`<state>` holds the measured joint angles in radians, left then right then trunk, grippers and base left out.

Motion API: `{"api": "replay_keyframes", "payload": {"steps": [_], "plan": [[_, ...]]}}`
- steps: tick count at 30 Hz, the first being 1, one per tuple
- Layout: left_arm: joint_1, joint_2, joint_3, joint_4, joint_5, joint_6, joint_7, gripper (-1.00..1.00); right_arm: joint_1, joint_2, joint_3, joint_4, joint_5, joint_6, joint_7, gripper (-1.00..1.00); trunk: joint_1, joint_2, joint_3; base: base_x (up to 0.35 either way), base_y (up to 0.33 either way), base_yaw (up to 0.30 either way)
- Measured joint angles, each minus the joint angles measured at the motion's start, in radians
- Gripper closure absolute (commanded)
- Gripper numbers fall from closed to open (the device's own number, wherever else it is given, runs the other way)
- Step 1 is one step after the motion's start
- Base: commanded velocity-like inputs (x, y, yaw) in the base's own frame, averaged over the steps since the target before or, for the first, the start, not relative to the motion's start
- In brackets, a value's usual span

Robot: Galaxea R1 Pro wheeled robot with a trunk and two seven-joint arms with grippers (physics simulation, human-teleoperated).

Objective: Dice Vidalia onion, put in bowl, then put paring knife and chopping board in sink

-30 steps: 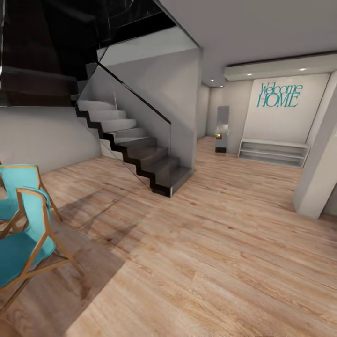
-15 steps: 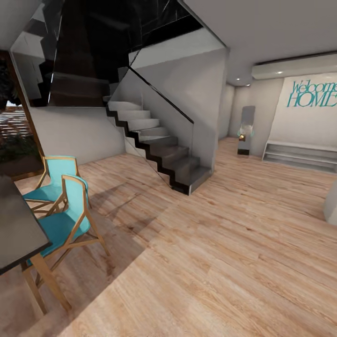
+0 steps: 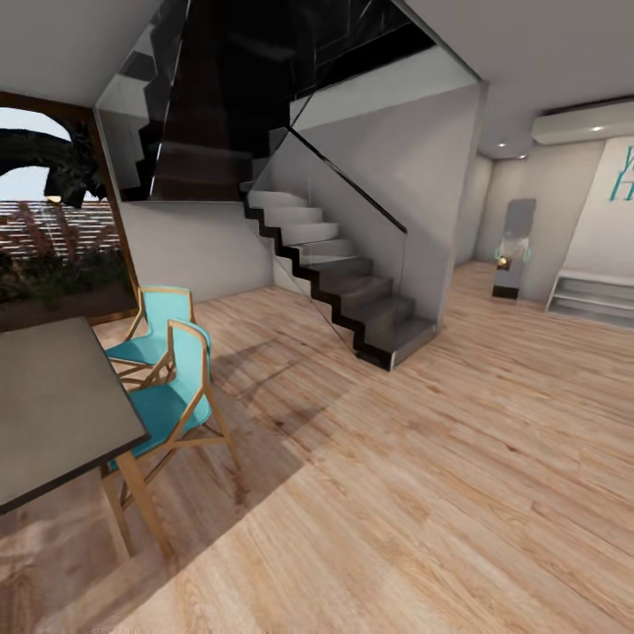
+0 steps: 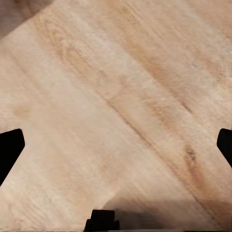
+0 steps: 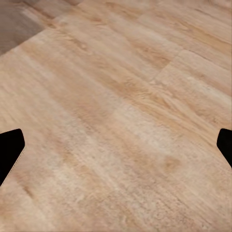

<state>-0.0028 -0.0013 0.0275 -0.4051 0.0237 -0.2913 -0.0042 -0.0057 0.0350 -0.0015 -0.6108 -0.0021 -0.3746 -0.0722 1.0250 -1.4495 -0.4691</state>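
Both grippers point down at bare wood-plank floor (image 3: pixel 423 493). In the left wrist view the left gripper (image 4: pixel 116 145) has its two dark fingertips at opposite edges of the picture, spread wide with nothing between them but planks; a small dark piece of the robot sits at the near edge over a shadow. In the right wrist view the right gripper (image 5: pixel 116 145) is likewise spread wide, its fingertips at either edge, empty over the floor. From the head view the scene is an open room, not a kitchen: a grey dining table (image 3: pixel 44 414) at the left with two turquoise chairs (image 3: pixel 167 387) on wooden frames drawn up beside it, a large window (image 3: pixel 53 220) behind them looking onto plants, and a staircase (image 3: pixel 343 282) with a glass balustrade rising in the middle. Far right stand a tall narrow mirror (image 3: pixel 513 246), a low white shelf (image 3: pixel 590 304) and part of some teal wall lettering (image 3: pixel 621 176).
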Motion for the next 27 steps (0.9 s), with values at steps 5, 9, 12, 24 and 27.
{"api": "replay_keyframes", "payload": {"steps": [5, 9, 12, 24, 27], "plan": [[0.000, 0.000, 0.001, 0.007, 0.000, 0.000, -0.001, -1.00, 0.000, 0.000, 0.000, 0.000, 0.000, 0.000, 0.000, -1.00, 0.000, 0.000, 0.000, -0.014, 0.015, 0.286], [0.000, 0.000, 0.001, 0.007, 0.000, 0.000, 0.000, -1.00, 0.000, 0.000, 0.000, 0.000, 0.000, 0.000, 0.000, -1.00, 0.000, 0.000, 0.000, -0.109, 0.109, 0.286], [0.000, 0.000, 0.001, 0.008, 0.000, 0.000, 0.000, -1.00, 0.000, 0.000, 0.000, 0.000, 0.000, 0.000, 0.000, -1.00, 0.000, 0.000, 0.000, -0.155, 0.156, 0.286], [0.000, 0.000, 0.001, 0.009, 0.000, 0.001, -0.001, -1.00, 0.000, 0.000, 0.000, 0.002, 0.000, 0.001, -0.001, -1.00, 0.000, 0.000, 0.000, -0.169, 0.170, 0.286], [0.000, 0.000, 0.001, 0.009, 0.000, 0.000, -0.001, -1.00, 0.000, 0.000, 0.000, 0.002, 0.000, 0.001, -0.001, -1.00, 0.000, 0.000, 0.000, -0.108, 0.104, 0.286]]}}
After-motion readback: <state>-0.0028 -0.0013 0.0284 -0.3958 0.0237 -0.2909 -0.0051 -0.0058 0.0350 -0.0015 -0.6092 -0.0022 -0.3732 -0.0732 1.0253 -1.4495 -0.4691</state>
